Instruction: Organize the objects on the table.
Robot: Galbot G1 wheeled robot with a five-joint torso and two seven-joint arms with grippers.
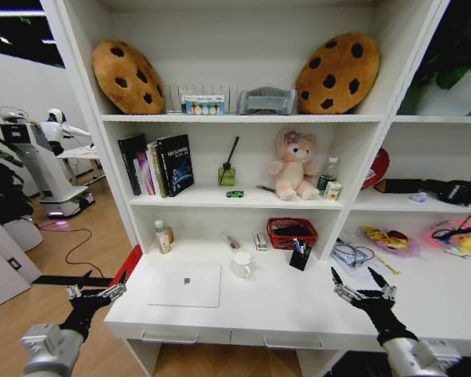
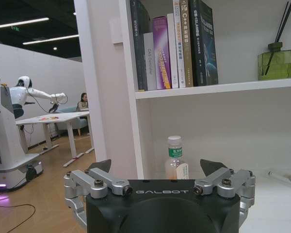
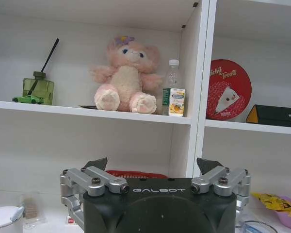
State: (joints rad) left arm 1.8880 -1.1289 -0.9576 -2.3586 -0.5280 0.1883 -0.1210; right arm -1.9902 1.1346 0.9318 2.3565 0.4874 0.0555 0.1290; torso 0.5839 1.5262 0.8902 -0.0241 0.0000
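1. On the long white desk (image 1: 298, 310) lies a flat silver laptop (image 1: 185, 285), shut, near the front edge on the left side.
2. Low at the left, the black left gripper (image 1: 96, 295) hangs just off the desk's left end. Its jaws are spread wide and hold nothing. The laptop is beside it, to its right, not between the jaws.
3. Low at the right, the black right gripper (image 1: 364, 287) hangs over the front of the desk. Its jaws are spread wide too, and nothing sits between them.
4. From the left wrist, a small clear bottle with a green label (image 2: 175, 158) stands upright at the back of the desk, past the open jaws and well apart from them.
5. A white cup (image 1: 242, 264) stands behind the laptop's right corner. A red wire basket (image 1: 291, 232) sits farther back, with a black pen holder (image 1: 301, 255) just in front of it.
6. On the shelf above, a tiny green toy car (image 3: 27, 99) sits beside a green glass bottle with dark sticks (image 3: 38, 89). A pink plush bear (image 3: 126, 76) sits to their right, and both are far from the jaws.
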